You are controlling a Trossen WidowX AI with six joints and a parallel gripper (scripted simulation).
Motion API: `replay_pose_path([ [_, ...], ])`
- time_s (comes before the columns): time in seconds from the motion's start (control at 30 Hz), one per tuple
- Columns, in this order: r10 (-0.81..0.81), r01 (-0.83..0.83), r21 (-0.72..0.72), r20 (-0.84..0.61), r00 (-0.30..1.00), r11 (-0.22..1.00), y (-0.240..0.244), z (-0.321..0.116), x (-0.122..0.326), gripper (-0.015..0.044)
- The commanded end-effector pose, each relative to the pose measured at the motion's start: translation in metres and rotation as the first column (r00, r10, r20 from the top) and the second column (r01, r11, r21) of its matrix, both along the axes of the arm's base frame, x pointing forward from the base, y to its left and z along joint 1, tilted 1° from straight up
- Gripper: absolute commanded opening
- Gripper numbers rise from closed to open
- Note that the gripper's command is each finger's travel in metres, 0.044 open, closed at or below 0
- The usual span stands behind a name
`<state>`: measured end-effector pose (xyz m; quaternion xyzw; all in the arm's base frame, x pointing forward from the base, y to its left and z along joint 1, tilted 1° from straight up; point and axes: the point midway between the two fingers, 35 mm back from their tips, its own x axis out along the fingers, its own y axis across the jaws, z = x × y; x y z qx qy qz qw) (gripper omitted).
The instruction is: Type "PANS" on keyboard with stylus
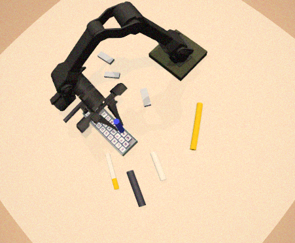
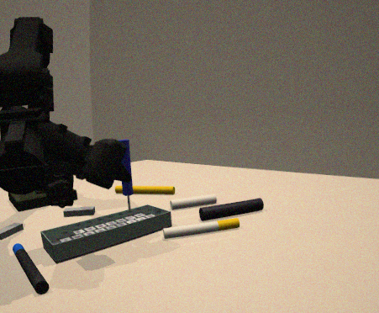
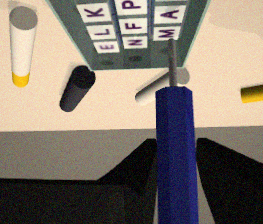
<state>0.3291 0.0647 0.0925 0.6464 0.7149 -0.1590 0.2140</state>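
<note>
The stylus (image 1: 119, 125) (image 2: 126, 168) (image 3: 176, 150) has a blue handle and a thin grey tip, and stands nearly upright, tip down. My gripper (image 1: 120, 127) (image 2: 128, 173) (image 3: 175, 147) is shut on its handle. The dark green keyboard (image 1: 133, 142) (image 2: 109, 246) (image 3: 119, 64) lies below with white lettered keys. In the wrist view the tip overlaps the lower right of the M key (image 3: 165, 33), with the A key (image 3: 170, 14) just above it in the picture. Whether the tip touches a key cannot be told. The fingers and handle hide some keys in the top view.
Beyond one keyboard end lie a white-and-yellow rod (image 1: 112, 170) (image 2: 201, 229), a black rod (image 1: 136, 188) (image 2: 231, 209) and a white rod (image 1: 157, 166). A yellow rod (image 1: 196, 126) lies farther off. Grey blocks (image 1: 145, 97) (image 1: 112, 75) (image 1: 106, 57) lie toward the base. A blue-ended black rod (image 2: 32, 269) lies near the other end.
</note>
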Motion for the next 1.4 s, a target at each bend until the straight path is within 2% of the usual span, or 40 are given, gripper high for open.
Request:
replay_pose_path([
  [0.0, -0.003, 0.003, 0.0, 0.002, 1.0, 1.0, 0.0, 0.022, -0.001, 0.0081],
  [0.17, 0.0, 0.0, -0.003, 0.017, 1.0, 1.0, 0.0, 0.018, 0.0, 0.0085],
  [0.43, 0.0, 0.0, -0.003, 0.017, 1.0, 1.0, 0.0, 0.018, 0.0, 0.0031],
  [0.5, 0.0, 0.0, -0.003, 0.016, 1.0, 1.0, 0.002, 0.019, 0.002, 0.0],
  [0.77, -0.003, 0.003, 0.003, 0.005, 1.0, 1.0, 0.031, 0.024, 0.015, 0.0],
  [1.27, -0.003, 0.003, 0.003, 0.004, 1.0, 1.0, 0.031, 0.004, 0.016, 0.0],
  [1.37, -0.003, 0.003, 0.003, 0.004, 1.0, 1.0, 0.032, 0.001, 0.016, 0.0079],
])
